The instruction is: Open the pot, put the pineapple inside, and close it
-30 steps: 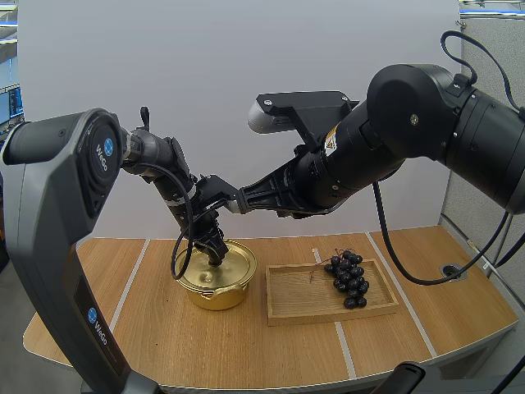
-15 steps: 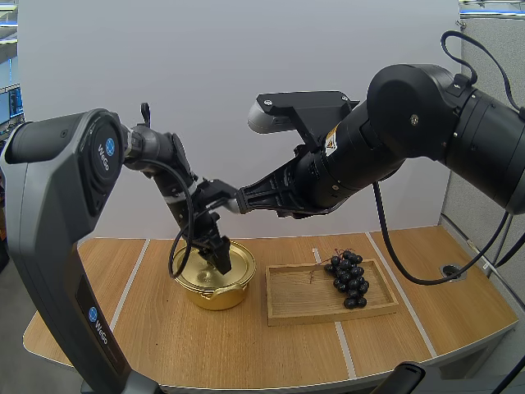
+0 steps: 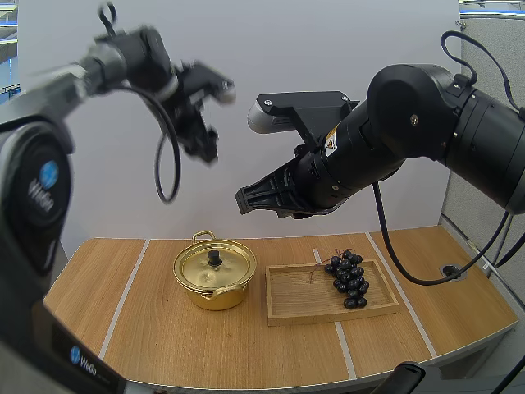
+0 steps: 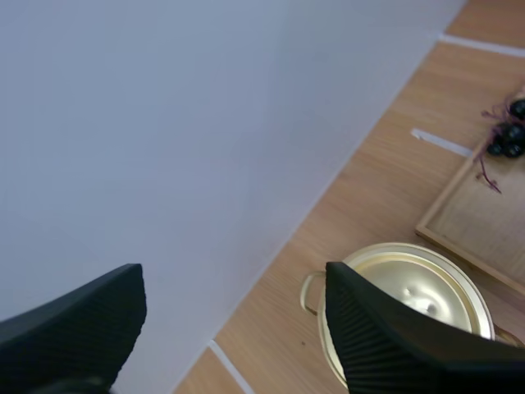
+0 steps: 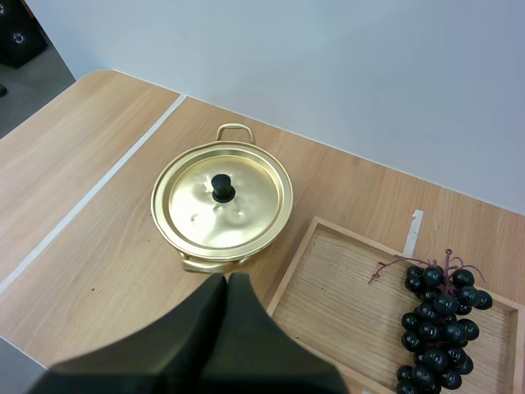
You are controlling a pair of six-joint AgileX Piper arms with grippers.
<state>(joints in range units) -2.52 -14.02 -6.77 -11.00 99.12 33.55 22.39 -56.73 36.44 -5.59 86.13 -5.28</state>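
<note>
Left tool (image 3: 207, 150) now high above pot (image 3: 228, 277)

Left arm (image 3: 29, 205) — a white wordmark, seemingly "WeGo", beside blue round logos at 9 and 7 o'clock; right arm (image 3: 394, 123) — a yellow warning label (image 3: 331, 140), unreadable.

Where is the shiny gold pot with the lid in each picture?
High view: the round gold metal pot sits on the table, left of the light wooden tray.
Left wrist view: the pot lies near the tray's corner.
Right wrist view: the pot is beside the tray, lid on.
Shared landmark: the tray holding the dark grapes.
</note>
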